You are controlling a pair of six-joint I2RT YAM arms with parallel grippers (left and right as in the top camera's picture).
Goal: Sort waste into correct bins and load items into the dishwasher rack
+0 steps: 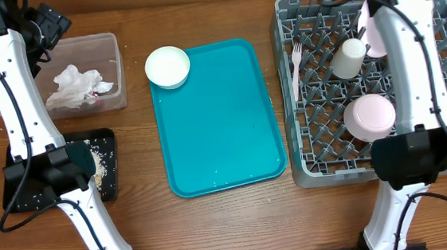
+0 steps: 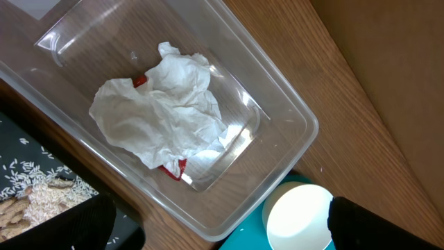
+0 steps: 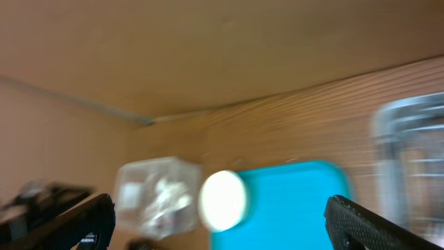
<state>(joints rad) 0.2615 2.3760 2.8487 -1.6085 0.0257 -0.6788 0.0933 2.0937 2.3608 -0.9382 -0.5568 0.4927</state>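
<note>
**One white bowl left on the teal tray, both grippers empty**

Nearest the robot, left of the teal serving tray point(image 1: 219, 117), the shallow black tray point(image 1: 110, 182) holds rice point(image 1: 96, 163) and scraps. Right of the teal tray, the dishwasher rack point(image 1: 289, 96) carries a pale bowl point(image 1: 371, 116) at its near end. Farther back in it are a white plastic fork point(image 1: 297, 70), a white cup point(image 1: 349, 57) and a plate point(image 1: 370, 22) half hidden by the right arm.

The last white bowl point(image 1: 168, 66) sits upright on the teal tray's far-left corner. Just beyond, to the left, the clear tub point(image 1: 117, 69) holds crumpled napkins point(image 1: 76, 85) and a red wrapper point(image 2: 173, 169).

The left gripper point(image 2: 218, 215) hangs over the tub with its jaws spread wide and nothing between them. The right gripper point(image 3: 220, 208), beyond the teal tray's right side, is also spread and empty, though its view is blurred.

The step in hand looks like fetching that bowl. It would go best with one finger inside the rim and one outside, a firm pinch, a straight lift clear of the teal tray's lip, and a free slot in the rack away from the cup
</note>
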